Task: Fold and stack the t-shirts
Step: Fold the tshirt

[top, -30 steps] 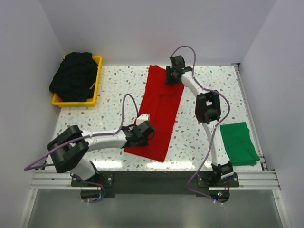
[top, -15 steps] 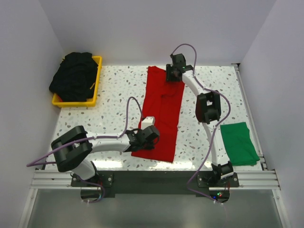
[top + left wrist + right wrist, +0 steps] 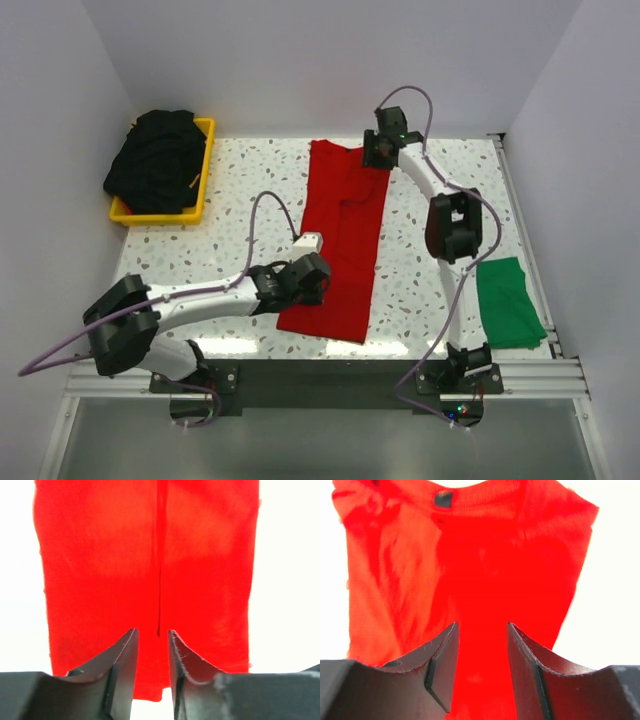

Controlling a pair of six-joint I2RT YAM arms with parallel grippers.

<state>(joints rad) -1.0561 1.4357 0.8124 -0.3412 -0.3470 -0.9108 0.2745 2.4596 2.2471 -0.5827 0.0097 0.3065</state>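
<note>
Fold-and-stack task, seen from overhead and from both wrists. The red t-shirt point(image 3: 340, 240) lay flat mid-counter point(image 3: 240, 190) as a narrow strip, sides already turned in. Its long axis ran from the far edge to the near edge, the collar pointing at the far edge and the hem toward the near edge.

The left gripper point(image 3: 316, 284) sat low over the strip's hem end, at its left margin. Its jaws were apart and nothing lay between them. The right gripper point(image 3: 374, 157) hung over the collar end, jaws likewise apart and empty. Each arm thus had one end of the strip directly before its jaws.

The next fold would probably run across the short axis, bringing one end onto the other.

A folded green t-shirt point(image 3: 508, 300) lay near the near-right corner. The black t-shirts point(image 3: 155, 160) were heaped in a yellow tray point(image 3: 207, 160) at the far-left corner.
</note>
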